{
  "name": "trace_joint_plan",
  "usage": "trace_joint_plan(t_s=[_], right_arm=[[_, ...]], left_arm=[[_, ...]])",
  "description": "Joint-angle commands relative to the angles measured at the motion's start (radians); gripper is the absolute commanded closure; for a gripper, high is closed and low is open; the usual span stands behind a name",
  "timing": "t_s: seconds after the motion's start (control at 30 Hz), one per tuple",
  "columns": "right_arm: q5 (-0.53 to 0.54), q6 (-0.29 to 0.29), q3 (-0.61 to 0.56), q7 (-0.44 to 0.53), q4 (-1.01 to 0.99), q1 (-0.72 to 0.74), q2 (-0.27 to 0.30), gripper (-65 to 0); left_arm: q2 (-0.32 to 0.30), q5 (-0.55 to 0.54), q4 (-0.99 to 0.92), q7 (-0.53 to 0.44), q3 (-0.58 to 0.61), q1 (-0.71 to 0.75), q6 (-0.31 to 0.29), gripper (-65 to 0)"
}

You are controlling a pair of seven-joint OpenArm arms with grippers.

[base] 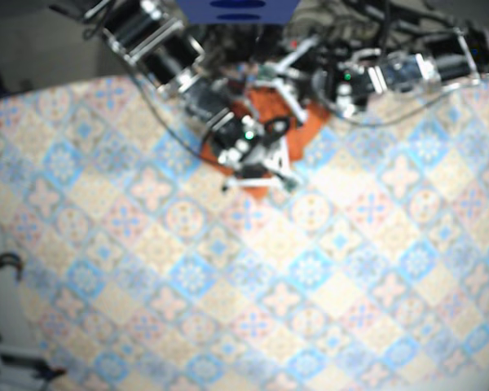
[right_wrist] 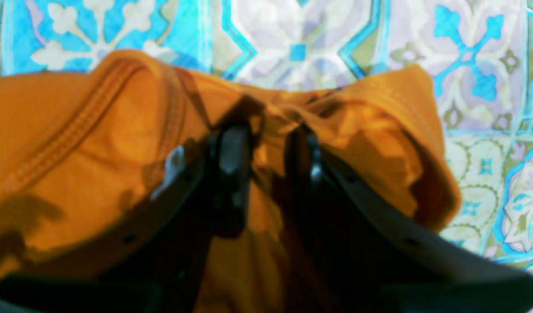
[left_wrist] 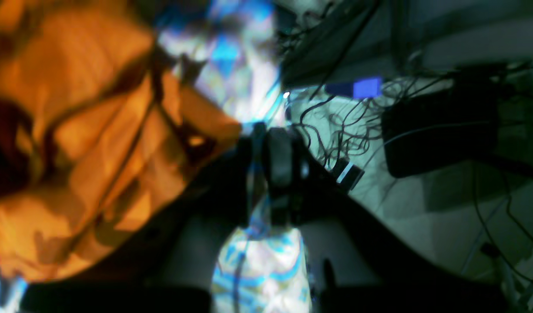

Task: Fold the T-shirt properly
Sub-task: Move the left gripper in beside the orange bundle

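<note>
T-shirt (base: 301, 130), orange and bunched, lies at the far middle of the bench (base: 228, 293), on its blue-and-cream patterned cover, beneath both arms. The right tool (right_wrist: 268, 161) has its fingers (right_wrist: 232, 161) drawn close, with a fold of the orange cloth pinched between them beside a stitched hem. The left tool (left_wrist: 269, 165) is almost closed. A corner of the shirt reaches its tip, but the blurred view does not show whether cloth is gripped. Tangled cables (left_wrist: 336, 130) lie beyond it.
</note>
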Motion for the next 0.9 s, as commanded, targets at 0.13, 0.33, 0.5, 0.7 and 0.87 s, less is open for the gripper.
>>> trace_joint_plan(t_s=[0.13,0.33,0.5,0.7,0.87], right_arm=[[-0.005,-0.003,0.044,-0.008,-0.018,-0.003,0.001,-17.5],[-0.005,-0.003,0.044,-0.008,-0.017,-0.003,0.001,-17.5],[-0.005,-0.003,0.046,-0.008,-0.017,0.000,0.001,-17.5],[-0.007,-0.003,0.059,-0.009,-0.006,0.002,0.006,-17.5],[-0.007,-0.003,0.075,-0.009,-0.004,0.002,0.006,-17.5]], left_arm=[[0.031,-0.003,-0.083,0.011,-0.033,-0.039,0.002,-7.1],[0.025,0.103,-0.176,0.003,-0.032,-0.031,0.003,-7.1],[-0.015,0.189,-0.178,0.002,-0.033,-0.021,0.025,-7.0],[-0.062,0.216,-0.178,0.002,-0.053,-0.041,0.037,-6.9],[-0.071,0.216,-0.179,0.002,-0.142,-0.039,0.037,-6.9]])
